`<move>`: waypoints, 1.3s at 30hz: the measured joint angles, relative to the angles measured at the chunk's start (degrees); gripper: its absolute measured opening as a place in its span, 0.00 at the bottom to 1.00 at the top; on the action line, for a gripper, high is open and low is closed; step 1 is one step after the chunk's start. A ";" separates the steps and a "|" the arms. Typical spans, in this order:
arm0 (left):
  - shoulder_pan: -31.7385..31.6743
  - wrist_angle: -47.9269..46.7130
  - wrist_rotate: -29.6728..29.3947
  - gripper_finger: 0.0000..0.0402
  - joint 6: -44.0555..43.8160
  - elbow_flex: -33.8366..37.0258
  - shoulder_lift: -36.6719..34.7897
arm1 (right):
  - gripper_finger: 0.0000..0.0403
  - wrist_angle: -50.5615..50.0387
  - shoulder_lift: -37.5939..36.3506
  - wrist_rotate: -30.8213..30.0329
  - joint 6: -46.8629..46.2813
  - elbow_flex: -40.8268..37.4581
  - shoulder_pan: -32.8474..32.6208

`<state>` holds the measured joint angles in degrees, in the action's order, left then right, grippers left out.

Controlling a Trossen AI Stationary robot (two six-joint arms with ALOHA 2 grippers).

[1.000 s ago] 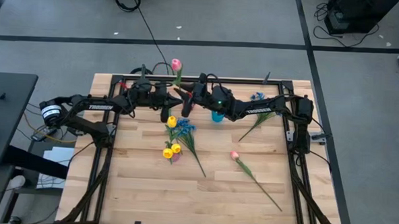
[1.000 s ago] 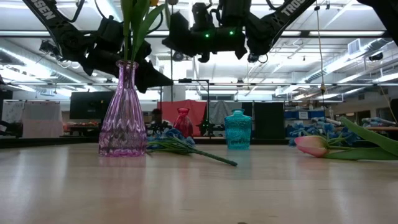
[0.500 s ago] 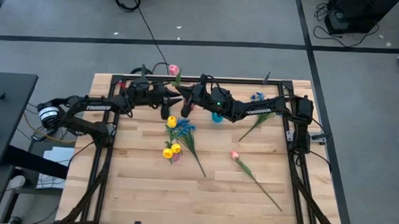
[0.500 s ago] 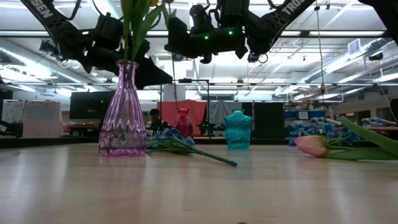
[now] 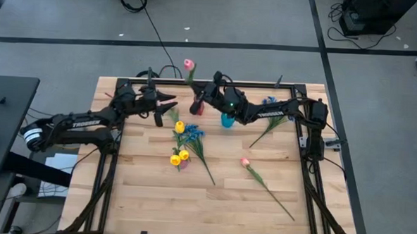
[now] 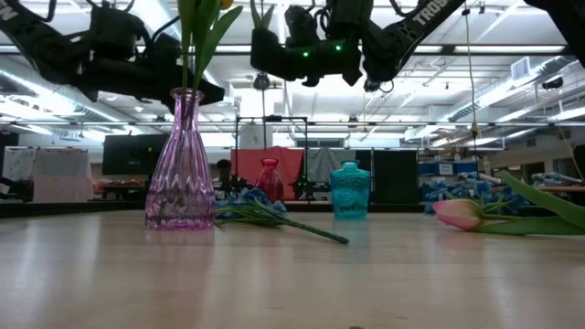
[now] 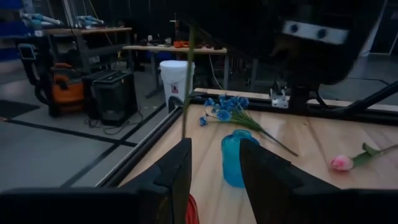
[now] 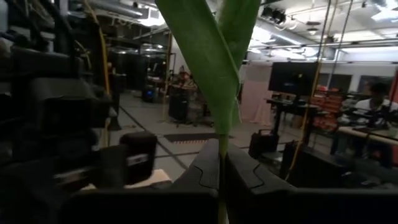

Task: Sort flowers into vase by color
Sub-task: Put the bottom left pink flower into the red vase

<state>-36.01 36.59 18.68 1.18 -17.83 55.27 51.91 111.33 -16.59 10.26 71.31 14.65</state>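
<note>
My right gripper (image 5: 197, 102) is shut on a pink tulip (image 5: 188, 64) that stands upright at the far middle of the table, over a small red vase (image 6: 268, 178). Just left of it my left gripper (image 5: 167, 104) hovers open and touches nothing. A purple vase (image 6: 182, 169) holds yellow tulips (image 5: 180, 126). A blue vase (image 5: 227, 121) stands right of the red one. Blue blooms (image 5: 191, 134) and a second pink tulip (image 5: 245, 162) lie flat on the wood. More blue blooms (image 5: 269, 100) lie at the far right. My right gripper pinches the pink tulip's green stem (image 8: 219, 147) between its two fingers, just below where the leaves (image 8: 214, 56) branch off. The fingers reach in level from the table's right and lie across the stem. The tulip stands upright, bloom up. Its lower end is hidden.
A black metal frame (image 5: 303, 128) runs along the table's edges. The near half of the wooden top (image 5: 212, 202) holds the long stem (image 5: 275, 199) of the lying pink tulip. Beyond the table are workbenches and people.
My left gripper has opened, let go of the pink tulip's stem and drawn back toward the table's left edge. My right gripper has shut on that stem and taken it over. The tulip stays upright, its bloom shifted a little.
</note>
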 joint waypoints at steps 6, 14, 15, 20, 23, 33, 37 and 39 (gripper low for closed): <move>0.00 -0.06 -0.04 0.35 -0.32 0.54 -0.60 | 0.03 0.38 0.00 0.01 0.02 0.00 1.30; 0.00 0.00 -0.22 0.35 -0.34 0.53 -0.57 | 0.03 3.00 0.11 1.63 -4.20 -3.25 2.40; 0.00 -0.03 -0.52 0.35 -0.34 0.56 -0.57 | 0.03 3.43 0.11 1.42 -4.43 -3.79 2.47; 0.00 0.01 -1.29 0.35 -0.29 0.54 -0.57 | 0.03 5.04 0.11 1.07 -6.00 -6.11 2.42; 0.00 0.17 -1.31 0.35 -0.29 0.54 -0.57 | 0.03 6.41 0.11 1.06 -7.05 -7.61 2.43; 0.00 1.34 -1.31 0.35 -1.41 0.53 -0.53 | 0.03 -1.41 0.13 1.05 -9.25 -8.24 2.54; 0.02 1.28 -1.02 0.35 -1.50 0.53 -0.53 | 0.03 -5.68 0.17 0.10 -9.27 -8.24 2.63; 0.02 1.26 -0.82 0.35 -1.50 0.53 -0.53 | 0.04 -6.91 0.17 -0.01 -9.33 -8.24 2.65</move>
<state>-35.99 37.85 17.86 -0.32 -17.30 54.74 45.00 111.50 -16.60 0.93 63.07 17.30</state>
